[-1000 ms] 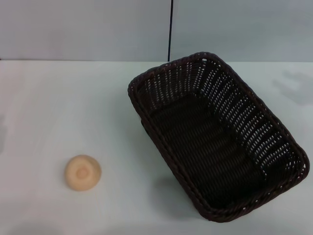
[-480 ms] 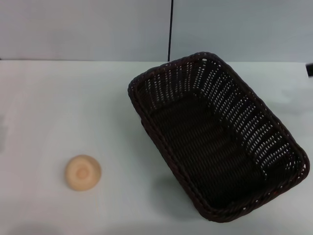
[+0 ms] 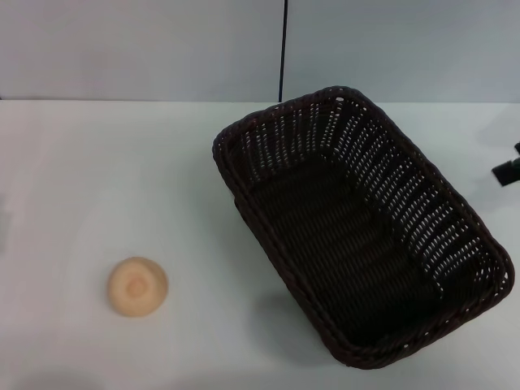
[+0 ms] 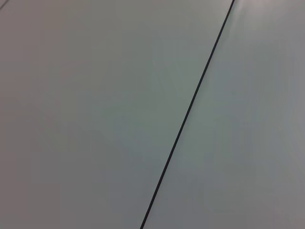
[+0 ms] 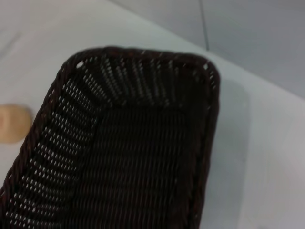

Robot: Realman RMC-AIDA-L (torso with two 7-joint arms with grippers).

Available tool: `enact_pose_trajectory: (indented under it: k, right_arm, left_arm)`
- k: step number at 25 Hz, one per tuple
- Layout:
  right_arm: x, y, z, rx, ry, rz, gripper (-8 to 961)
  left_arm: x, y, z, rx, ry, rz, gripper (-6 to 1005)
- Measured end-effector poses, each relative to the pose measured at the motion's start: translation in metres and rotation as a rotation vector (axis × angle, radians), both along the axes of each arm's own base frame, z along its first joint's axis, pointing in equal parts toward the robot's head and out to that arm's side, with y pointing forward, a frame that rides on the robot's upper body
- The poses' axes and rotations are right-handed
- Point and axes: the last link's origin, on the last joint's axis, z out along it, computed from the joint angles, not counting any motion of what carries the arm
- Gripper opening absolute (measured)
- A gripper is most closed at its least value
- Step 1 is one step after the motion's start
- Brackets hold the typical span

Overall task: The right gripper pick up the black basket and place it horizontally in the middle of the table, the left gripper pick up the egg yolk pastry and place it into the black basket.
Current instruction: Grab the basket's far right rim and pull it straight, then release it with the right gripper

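Basket [image 3: 357, 236]: wicker, askew on the tabletop [image 3: 97, 179], right of centre; likely light and stiff, best gripped at its braided rim. Pastry [image 3: 138, 286]: near left, probably soft, crumbly. Right tool [image 3: 509, 169]: far right edge, finger state undeterminable; left tool unseen.

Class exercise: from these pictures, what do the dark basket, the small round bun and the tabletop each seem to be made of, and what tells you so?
Black basket: woven wicker or a plastic imitation, matte dark brown-black; open-weave sides and a braided rim show.
Egg yolk pastry: probably baked dough, matte pale tan, smooth dome with a darker centre spot.
Table: smooth white surface, perhaps laminate; no grain visible.
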Motion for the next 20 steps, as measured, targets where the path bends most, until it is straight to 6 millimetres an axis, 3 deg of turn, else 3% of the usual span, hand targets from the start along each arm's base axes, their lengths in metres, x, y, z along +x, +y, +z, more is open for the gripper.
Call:
enact_pose_trajectory:
  k: [7,20]
  right_arm:
    - [0.002,-0.001,-0.014,-0.039,-0.008,-0.005,626]
    - [0.014,0.003,-0.061,-0.122,-0.065,-0.026,587]
  left_arm:
    - [-0.001,-0.001,-0.001,-0.004,-0.003,0.008,665]
    - [0.001,0.000,-0.003,-0.006,-0.014,0.003,665]
